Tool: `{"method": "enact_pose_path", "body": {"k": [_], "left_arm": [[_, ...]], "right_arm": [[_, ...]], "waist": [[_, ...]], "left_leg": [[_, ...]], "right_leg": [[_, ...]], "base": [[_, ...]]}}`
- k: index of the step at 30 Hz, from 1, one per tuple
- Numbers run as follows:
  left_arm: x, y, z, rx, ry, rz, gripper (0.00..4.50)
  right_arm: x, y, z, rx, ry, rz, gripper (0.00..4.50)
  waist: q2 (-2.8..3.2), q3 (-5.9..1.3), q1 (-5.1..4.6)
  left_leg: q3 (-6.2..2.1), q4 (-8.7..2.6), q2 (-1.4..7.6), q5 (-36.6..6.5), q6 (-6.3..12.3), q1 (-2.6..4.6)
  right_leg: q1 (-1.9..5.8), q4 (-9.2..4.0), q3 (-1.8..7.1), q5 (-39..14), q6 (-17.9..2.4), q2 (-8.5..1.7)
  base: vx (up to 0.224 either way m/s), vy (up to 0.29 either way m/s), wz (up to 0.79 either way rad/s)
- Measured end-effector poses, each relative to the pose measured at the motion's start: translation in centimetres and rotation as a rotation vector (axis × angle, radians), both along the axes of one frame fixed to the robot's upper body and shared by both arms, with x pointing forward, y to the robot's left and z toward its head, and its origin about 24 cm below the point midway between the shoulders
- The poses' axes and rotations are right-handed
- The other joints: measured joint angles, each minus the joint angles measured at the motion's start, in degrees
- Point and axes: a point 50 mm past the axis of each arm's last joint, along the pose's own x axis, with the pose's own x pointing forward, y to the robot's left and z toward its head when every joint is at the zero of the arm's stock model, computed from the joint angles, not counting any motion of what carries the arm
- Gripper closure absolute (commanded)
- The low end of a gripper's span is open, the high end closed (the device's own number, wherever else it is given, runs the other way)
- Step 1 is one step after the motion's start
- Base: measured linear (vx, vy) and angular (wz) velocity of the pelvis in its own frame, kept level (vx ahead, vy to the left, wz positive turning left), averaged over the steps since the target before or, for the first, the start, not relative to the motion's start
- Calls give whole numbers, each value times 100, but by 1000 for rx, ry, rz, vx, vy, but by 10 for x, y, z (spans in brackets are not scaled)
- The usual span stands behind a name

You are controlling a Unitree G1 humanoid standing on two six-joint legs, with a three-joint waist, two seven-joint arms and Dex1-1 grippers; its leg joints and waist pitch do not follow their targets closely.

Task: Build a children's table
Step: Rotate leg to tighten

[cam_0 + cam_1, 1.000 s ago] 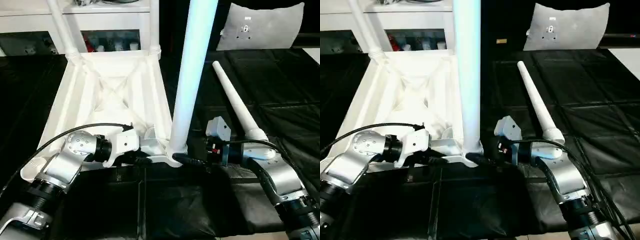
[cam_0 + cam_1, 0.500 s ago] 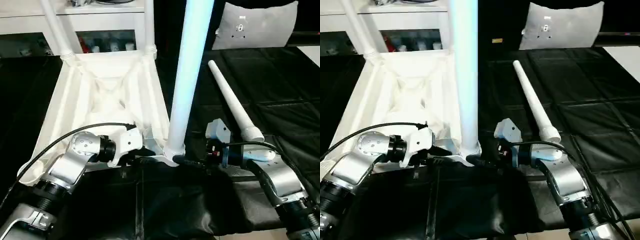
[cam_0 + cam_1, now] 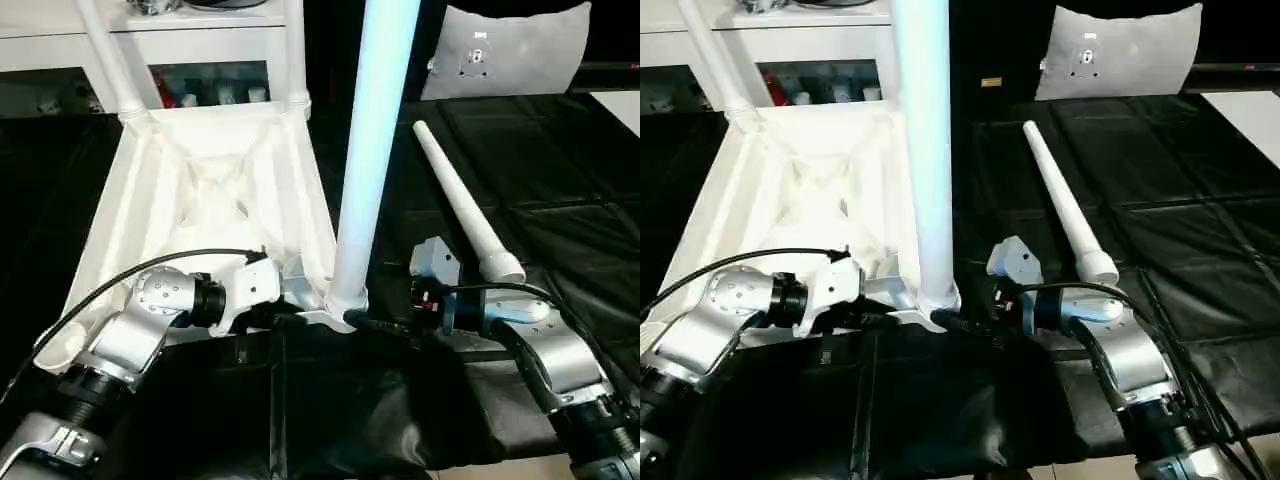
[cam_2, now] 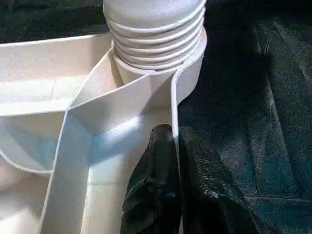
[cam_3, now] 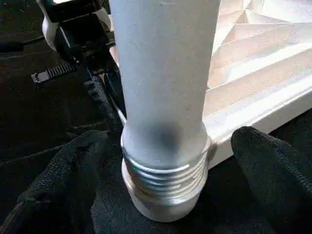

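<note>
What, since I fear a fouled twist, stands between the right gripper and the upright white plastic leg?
Nothing visible: the right gripper sits open around the upright white plastic leg, fingers either side of its threads.

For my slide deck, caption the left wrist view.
Left gripper pinches tabletop rim just below the corner socket holding a threaded leg.
</note>
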Motion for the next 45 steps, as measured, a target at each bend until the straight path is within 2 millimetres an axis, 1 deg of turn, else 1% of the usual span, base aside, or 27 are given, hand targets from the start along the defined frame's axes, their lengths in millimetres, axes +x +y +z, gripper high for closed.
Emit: {"method": "enact_pose_path", "body": {"k": [4, 9, 10, 12, 14, 15, 16, 17, 19, 20, 28, 30, 31, 39, 41, 43, 45], "left_arm": [[-1, 1, 0, 1, -8, -3, 448], [-2, 2, 0, 0, 1, -23, 448], [-2, 2, 0, 1, 2, -28, 450], [-3, 2, 0, 10, 6, -50, 450], [-4, 2, 0, 16, 5, -68, 450], [-4, 2, 0, 18, 6, -75, 450], [-5, 1, 0, 19, 7, -82, 450], [-5, 0, 0, 20, 7, -87, 450], [-5, -1, 0, 22, 7, -100, 450], [-5, -1, 0, 23, 6, -102, 450], [-4, -1, 0, 26, 4, -110, 450], [-4, -1, 0, 27, 4, -110, 450], [-4, -1, 0, 27, 4, -110, 450], [-4, -1, 0, 24, 5, -112, 450], [-4, -1, 0, 5, 23, -97, 450], [-4, -1, 0, -2, 34, -90, 450], [-4, -6, 0, -24, 47, -75, 450]], "right_arm": [[3, 1, -2, -11, 21, 22, 0], [8, 0, 2, -33, 32, 87, 0], [8, 0, 2, -33, 33, 95, 18], [9, 0, 1, -39, 52, 122, 18], [10, 1, 2, -44, 62, 153, 39], [10, 3, 2, -47, 64, 171, 39], [10, 4, 3, -51, 68, 191, 60], [9, 5, 2, -53, 73, 202, 60], [10, 6, 0, -55, 87, 214, 82], [10, 6, 0, -55, 88, 215, 82], [16, 11, 2, -60, 72, 240, 157], [16, 12, 2, -57, 71, 245, 157], [17, 12, 2, -57, 74, 247, 171], [16, 11, 2, -55, 77, 248, 182], [12, 9, 0, -43, 89, 237, 183], [11, 9, 0, -35, 96, 229, 183], [5, 7, -3, -8, 110, 189, 183]], "waist": [[0, 0, -17], [-4, -1, -18], [-4, -1, -17], [-6, 0, -8], [-6, 0, 6], [-6, 0, 16], [-6, 0, 42], [-6, 0, 62], [-8, -1, 94], [-7, -1, 97], [-11, -3, 103], [-12, -3, 102], [-12, -3, 100], [-10, -4, 107], [2, 0, 129], [12, 1, 132], [41, 9, 162]], "left_leg": [[0, 2, 0, 0, 0, 0], [0, 1, 1, 0, 2, -3], [0, 1, 1, -1, 3, -4], [0, 1, 2, -1, 3, -6], [0, 1, 2, -1, 3, -5], [0, 2, 3, -1, 3, -5], [0, 3, 3, 0, 3, -5], [0, 4, 3, 0, 3, -5], [0, 8, 3, 0, 3, -6], [0, 10, 3, -1, 3, -6], [1, 10, 4, -1, 2, -7], [1, 10, 4, -1, 2, -6], [1, 10, 4, -1, 2, -6], [1, 10, 4, -1, 2, -6], [0, 10, 4, -2, 2, -7], [1, 10, 4, -2, 3, -7], [1, 10, 2, -3, 4, -8]], "right_leg": [[1, 1, 0, 0, 0, 0], [0, -1, -1, -1, 0, 0], [0, -2, -2, -1, 0, 0], [-2, -2, -4, -1, 0, 0], [-2, -1, -4, -1, -1, 0], [-2, 0, -4, -1, -1, 0], [-2, 1, -4, -1, -1, 0], [-1, 1, -5, -1, -1, 0], [-1, 1, -4, -1, -1, 0], [-1, 1, -3, -1, -1, -1], [0, 4, -3, -1, -1, 0], [-1, 4, -3, -1, -1, 0], [0, 5, -4, -1, -1, 0], [0, 5, -4, -1, -1, 0], [0, 1, -3, -1, -1, 0], [0, -1, -3, -1, -1, 0], [2, -6, -2, -1, -1, -2]], "base": [[0, 0, 0], [0, 0, 0], [0, 0, 0], [0, 0, 0], [0, 0, 0], [0, 0, 0], [0, 0, 0], [0, 0, 0], [0, 0, 0], [0, 0, 0], [0, 0, 0], [0, 0, 0], [0, 0, 0], [0, 0, 0], [0, 0, 0], [0, 0, 0], [0, 0, 0]]}}
